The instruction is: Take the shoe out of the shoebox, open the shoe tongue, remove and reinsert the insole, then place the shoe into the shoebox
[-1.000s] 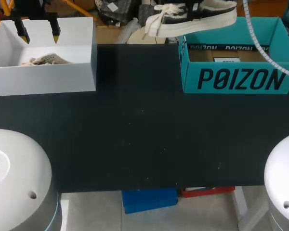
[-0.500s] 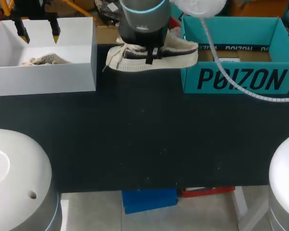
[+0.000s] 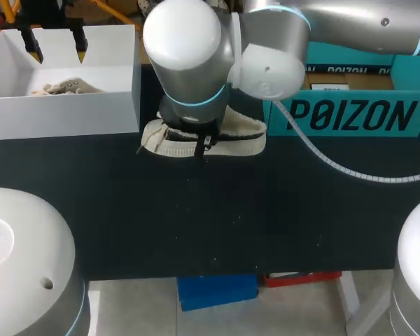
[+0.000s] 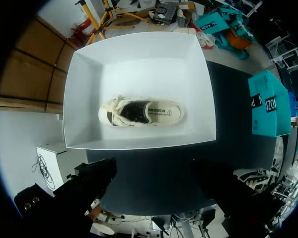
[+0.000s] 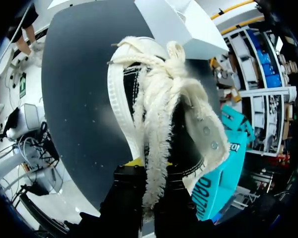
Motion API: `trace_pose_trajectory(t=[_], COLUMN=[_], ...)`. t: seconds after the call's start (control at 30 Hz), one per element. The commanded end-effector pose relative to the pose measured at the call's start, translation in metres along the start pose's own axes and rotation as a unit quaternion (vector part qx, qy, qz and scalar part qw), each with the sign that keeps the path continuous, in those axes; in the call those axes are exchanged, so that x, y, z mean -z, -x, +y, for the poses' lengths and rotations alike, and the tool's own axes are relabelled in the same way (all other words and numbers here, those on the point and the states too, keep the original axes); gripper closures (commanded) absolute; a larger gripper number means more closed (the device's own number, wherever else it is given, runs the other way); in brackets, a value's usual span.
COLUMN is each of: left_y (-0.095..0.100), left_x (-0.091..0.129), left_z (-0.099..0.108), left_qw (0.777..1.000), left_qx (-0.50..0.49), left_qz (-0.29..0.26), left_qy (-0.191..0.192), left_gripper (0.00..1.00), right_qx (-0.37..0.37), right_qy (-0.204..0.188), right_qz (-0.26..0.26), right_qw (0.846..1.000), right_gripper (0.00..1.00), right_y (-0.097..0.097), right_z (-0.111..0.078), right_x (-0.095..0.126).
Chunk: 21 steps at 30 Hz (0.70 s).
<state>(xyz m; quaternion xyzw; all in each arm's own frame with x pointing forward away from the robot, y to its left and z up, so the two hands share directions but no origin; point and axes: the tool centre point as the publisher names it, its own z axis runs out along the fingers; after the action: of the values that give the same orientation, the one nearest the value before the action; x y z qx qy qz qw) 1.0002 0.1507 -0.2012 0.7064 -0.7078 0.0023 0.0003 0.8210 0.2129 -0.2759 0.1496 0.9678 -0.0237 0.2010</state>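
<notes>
Just beside the teal shoebox, the shoe is out, clamped in the right gripper. Tongue, insole and reboxing look still to do.

In the right wrist view the laces hang over the right pincer, so we see only a little yellow of its tips. In the head view our right arm covers the upper part of this pincer, also the middle of the shoe and the left end of the teal shoebox. The upper edge cuts off the left pincer above its fingers.
</notes>
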Motion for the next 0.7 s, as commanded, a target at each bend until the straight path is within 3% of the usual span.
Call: trace_pose_trajectory(t=[0.03, 0.37, 0.7], left_y=[0.0, 0.0, 0.0], left_x=[0.001, 0.001, 0.001], left_z=[0.0, 0.0, 0.0], left_qw=[1.0, 1.0, 1.0], left_qx=[0.0, 0.0, 0.0], left_qz=[-0.001, -0.001, -0.001], left_qy=[0.001, 0.001, 0.001], left_gripper=[0.0, 0.0, 0.0], right_qx=[-0.003, 0.015, 0.027], right_qy=[0.015, 0.018, 0.009], right_qz=[-0.009, -0.002, 0.005], right_qw=[1.0, 1.0, 1.0], right_gripper=[1.0, 1.0, 1.0], right_y=[-0.021, -0.044, -0.059], right_z=[-0.001, 0.013, 0.015], right_x=[-0.026, -0.069, -0.106])
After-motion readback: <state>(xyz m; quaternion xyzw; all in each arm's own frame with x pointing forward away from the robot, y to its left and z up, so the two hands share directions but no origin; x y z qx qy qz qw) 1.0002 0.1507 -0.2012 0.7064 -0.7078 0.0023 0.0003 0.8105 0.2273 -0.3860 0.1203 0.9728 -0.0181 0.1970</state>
